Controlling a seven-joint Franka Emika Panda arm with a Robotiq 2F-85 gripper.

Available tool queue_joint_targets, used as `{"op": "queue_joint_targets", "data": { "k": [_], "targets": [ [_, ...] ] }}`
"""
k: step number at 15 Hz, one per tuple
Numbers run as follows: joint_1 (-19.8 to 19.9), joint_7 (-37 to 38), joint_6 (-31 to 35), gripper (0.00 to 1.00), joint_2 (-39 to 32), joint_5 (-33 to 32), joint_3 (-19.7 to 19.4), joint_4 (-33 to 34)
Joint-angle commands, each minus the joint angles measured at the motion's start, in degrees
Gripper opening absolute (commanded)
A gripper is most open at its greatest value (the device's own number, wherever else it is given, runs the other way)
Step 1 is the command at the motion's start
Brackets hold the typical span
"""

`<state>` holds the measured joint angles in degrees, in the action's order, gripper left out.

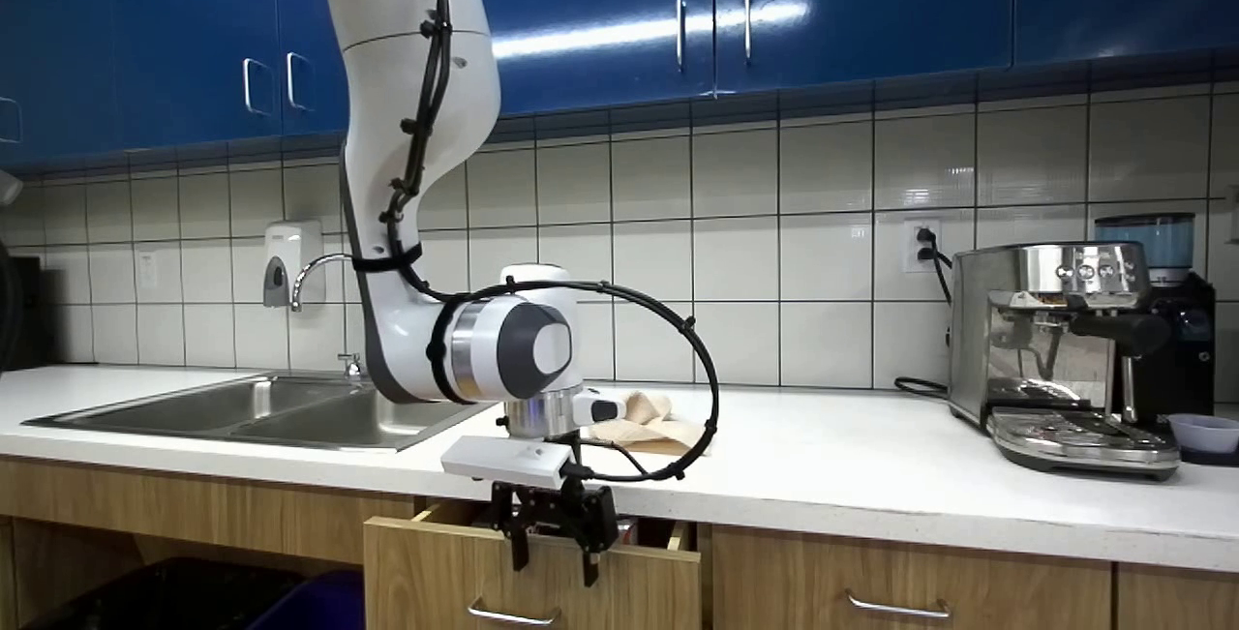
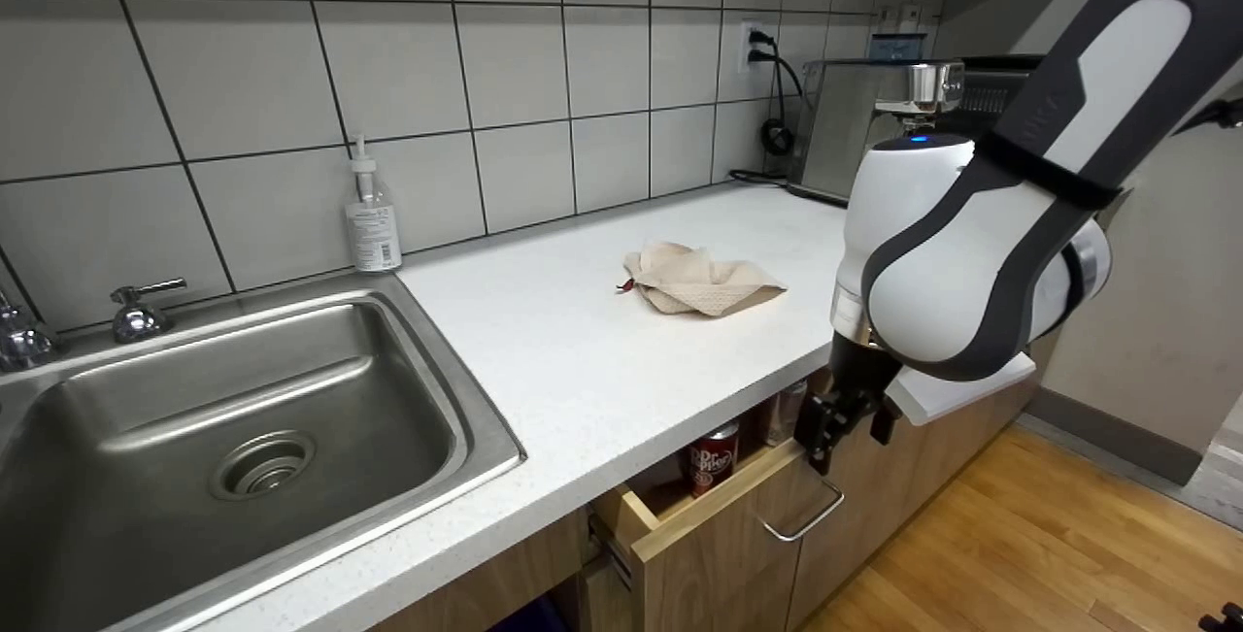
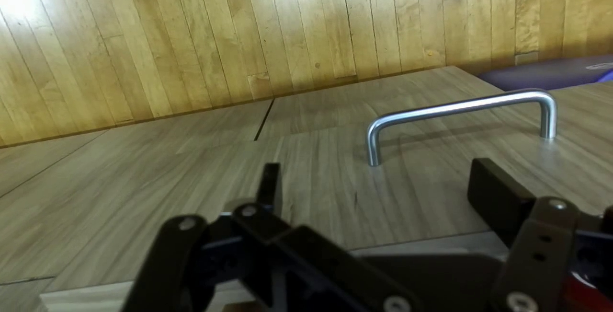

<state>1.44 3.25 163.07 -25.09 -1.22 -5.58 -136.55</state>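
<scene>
In an exterior view, a Dr Pepper can (image 2: 714, 459) stands in the open drawer (image 2: 719, 554); rightward come the drawer's handle (image 2: 818, 517) and the gripper (image 2: 853, 445), spread and empty. Any move wants care at the drawer's front edge; contact is unclear.

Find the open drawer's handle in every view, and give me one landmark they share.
In an exterior view: handle near the bottom edge, left of centre.
In an exterior view: handle low, right of centre.
In the wrist view: handle right of centre, mostly above mid-height.
Shared landmark: the black fingers, in all three.
</scene>
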Motion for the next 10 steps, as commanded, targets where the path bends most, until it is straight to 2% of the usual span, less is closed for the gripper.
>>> {"op": "queue_joint_targets", "data": {
  "k": [1, 10],
  "targets": [
    [1.2, -0.7, -1.4, 1.00, -2.6, 1.1, 1.2, 5.6],
    [1.1, -0.4, -1.8, 1.00, -4.5, 1.1, 1.1, 8.7]
  ]
}}
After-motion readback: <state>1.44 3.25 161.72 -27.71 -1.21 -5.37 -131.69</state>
